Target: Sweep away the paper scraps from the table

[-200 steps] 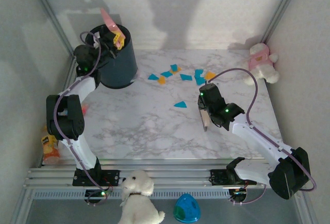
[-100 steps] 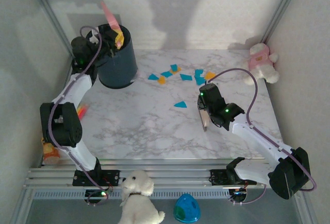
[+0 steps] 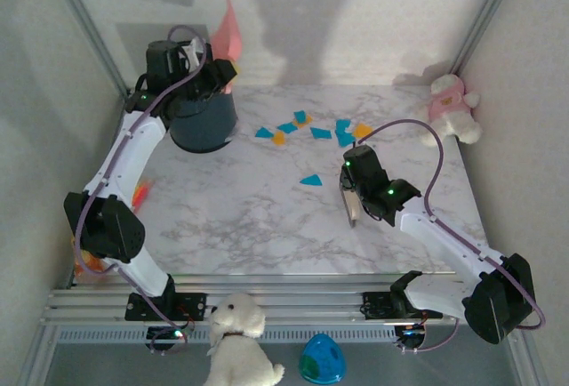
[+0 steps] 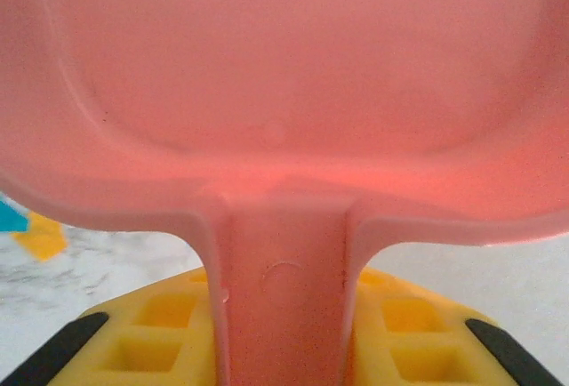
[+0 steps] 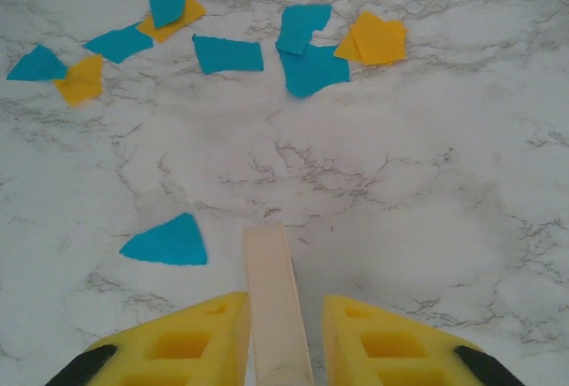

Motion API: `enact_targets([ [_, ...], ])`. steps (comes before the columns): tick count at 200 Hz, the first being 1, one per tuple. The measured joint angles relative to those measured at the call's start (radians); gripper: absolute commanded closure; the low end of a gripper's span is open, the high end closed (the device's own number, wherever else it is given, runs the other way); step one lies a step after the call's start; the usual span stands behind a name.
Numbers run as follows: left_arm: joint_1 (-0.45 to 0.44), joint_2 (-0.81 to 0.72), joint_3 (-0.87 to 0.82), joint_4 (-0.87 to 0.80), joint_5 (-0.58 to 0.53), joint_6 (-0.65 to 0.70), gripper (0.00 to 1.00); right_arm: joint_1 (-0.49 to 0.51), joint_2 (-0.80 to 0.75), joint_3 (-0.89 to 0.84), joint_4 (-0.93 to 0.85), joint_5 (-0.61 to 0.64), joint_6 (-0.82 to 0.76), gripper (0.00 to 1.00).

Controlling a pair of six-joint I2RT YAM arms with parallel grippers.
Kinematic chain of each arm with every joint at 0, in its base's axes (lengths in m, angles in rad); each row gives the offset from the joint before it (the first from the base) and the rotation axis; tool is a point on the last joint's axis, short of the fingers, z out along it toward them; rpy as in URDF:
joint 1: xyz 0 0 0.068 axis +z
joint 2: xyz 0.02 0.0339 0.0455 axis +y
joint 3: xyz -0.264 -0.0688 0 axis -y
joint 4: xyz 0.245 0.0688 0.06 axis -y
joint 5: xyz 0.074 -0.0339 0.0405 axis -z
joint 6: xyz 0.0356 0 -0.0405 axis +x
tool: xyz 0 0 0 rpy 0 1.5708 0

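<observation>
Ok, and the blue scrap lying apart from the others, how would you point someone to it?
Start at the marble table and find the string of orange and blue paper scraps near its far edge, right of the dark bin. Come toward the near edge to the single blue triangular scrap. It lies alone, touching no other piece.

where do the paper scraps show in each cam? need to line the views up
Top external: paper scraps strung across the far middle of the table, one blue triangle nearer, alone.
Left wrist: a blue and an orange scrap at the left edge, below the pink dustpan.
Right wrist: scraps in a row along the top; the blue triangle lower left, beside the stick.
Shared landmark: the grey-veined marble table.
</observation>
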Motion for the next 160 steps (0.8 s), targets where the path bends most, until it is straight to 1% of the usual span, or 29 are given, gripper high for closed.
enact_targets([
  [23,-0.046,0.0,0.045,-0.122,-0.07,0.129,1.0,0.0,-0.003,-0.008,0.016,0.0,0.0,1.0],
  [59,-0.111,0.0,0.054,-0.271,-0.196,0.297,1.0,0.0,-0.011,-0.029,0.043,-0.009,0.0,1.0],
  [88,-0.197,0.001,0.054,-0.367,-0.309,0.415,1.0,-0.001,-0.011,-0.034,0.065,-0.027,0.001,1.0],
  [124,-0.292,0.002,0.002,-0.417,-0.432,0.531,1.0,-0.025,-0.011,-0.034,0.075,-0.056,0.004,1.0],
  [160,-0.332,0.031,-0.058,-0.444,-0.553,0.594,1.0,-0.093,-0.011,-0.034,0.091,-0.123,0.009,1.0],
])
